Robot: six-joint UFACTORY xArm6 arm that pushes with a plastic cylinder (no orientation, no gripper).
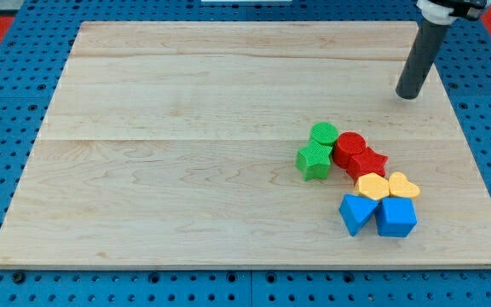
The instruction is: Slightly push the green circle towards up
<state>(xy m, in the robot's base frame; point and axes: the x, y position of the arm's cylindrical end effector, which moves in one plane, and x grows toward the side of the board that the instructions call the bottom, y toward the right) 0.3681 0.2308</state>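
Up-right of green circle point(323, 132): my tip point(408, 95), well apart.

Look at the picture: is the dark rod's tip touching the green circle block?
No, my tip stands apart, toward the view's upper right of the green circle block.

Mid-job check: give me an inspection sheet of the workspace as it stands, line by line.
Surface: pale wooden board, lying on a blue pegboard.
Job's things: green circle, touching the green star just below it and the red cylinder on the view's right.
Clutter: red star, yellow hexagon, yellow heart, blue triangle-like block, blue cube, all packed in one cluster.
Grippers: no jaws; my tip rests up and to the view's right of the cluster, apart from every block.
Cables: nothing seen.
Surroundings: red strip at the view's top left.
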